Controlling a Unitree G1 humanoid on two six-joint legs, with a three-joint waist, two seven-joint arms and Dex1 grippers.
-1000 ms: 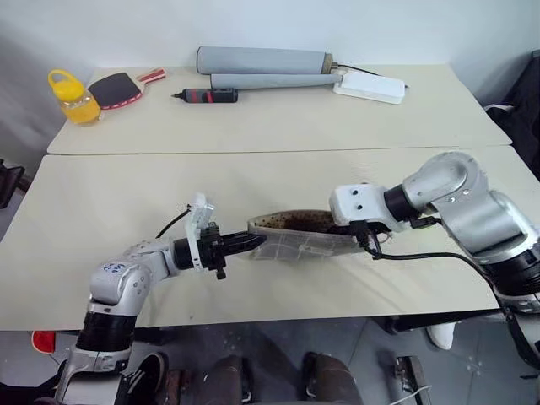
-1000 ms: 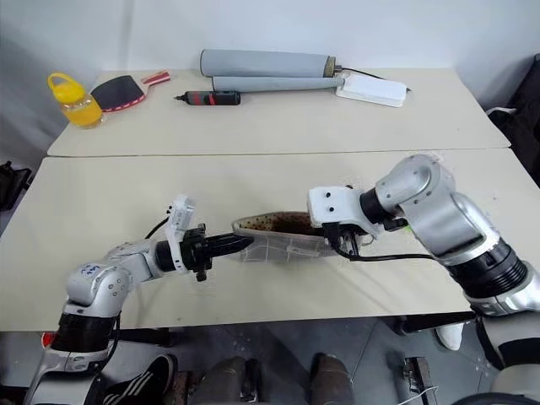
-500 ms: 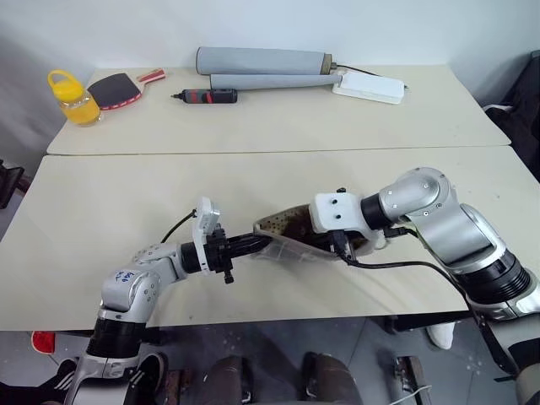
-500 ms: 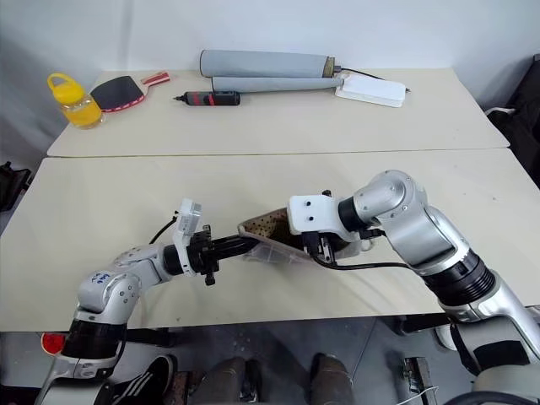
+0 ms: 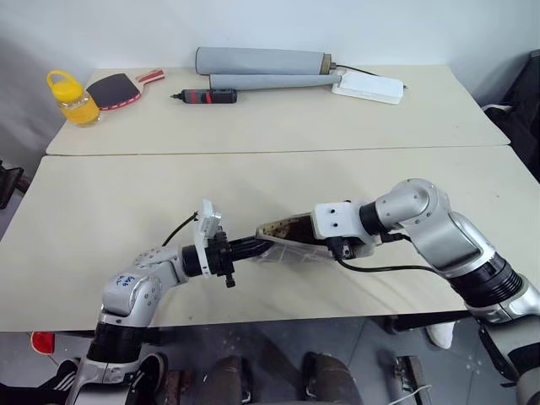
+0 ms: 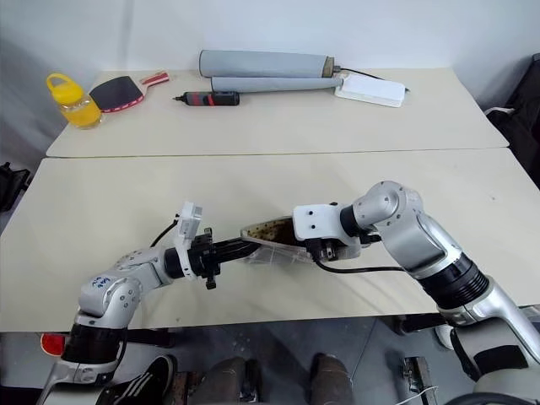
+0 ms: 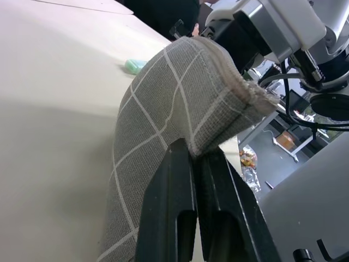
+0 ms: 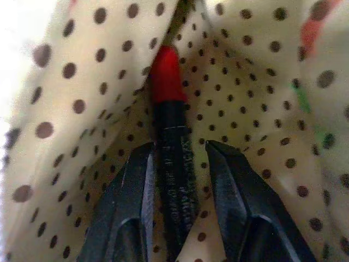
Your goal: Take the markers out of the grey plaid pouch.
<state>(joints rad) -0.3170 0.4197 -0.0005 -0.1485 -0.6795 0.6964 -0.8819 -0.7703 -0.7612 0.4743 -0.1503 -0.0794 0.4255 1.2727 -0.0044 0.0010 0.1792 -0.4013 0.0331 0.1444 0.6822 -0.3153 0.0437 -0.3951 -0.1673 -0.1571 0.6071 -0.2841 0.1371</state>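
Grey plaid pouch (image 5: 291,240) lying on the near tabletop (image 5: 126,211), roughly mid-way between both arms, mouth propped open and tan dotted lining showing. Left hand (image 5: 253,247) pressed together, pinching the pouch's left corner edge; in the left wrist view, black fingers (image 7: 180,202) clamped on the folded plaid fabric, corner lifted off the surface. Right hand (image 8: 177,164) reaching down into the pouch mouth from the right side, fingers (image 8: 133,202) spread inside the lining. Red marker (image 8: 172,136) with black end lying in the lining crease, black end sitting between the two spread fingers; contact with either finger cannot be told. Trace of green (image 8: 302,103) at the lining fold to one side, too blurred to identify. Small pale green object (image 7: 133,65) on the tabletop beyond the pouch in the left wrist view.

Far tabletop: yellow jar (image 5: 72,97) and red-and-black paddle (image 5: 122,86) at left, black-and-red screwdriver-like tool (image 5: 207,96) near middle, two long grey rolled tubes (image 5: 261,61) behind it, white box (image 5: 369,87) to their right.
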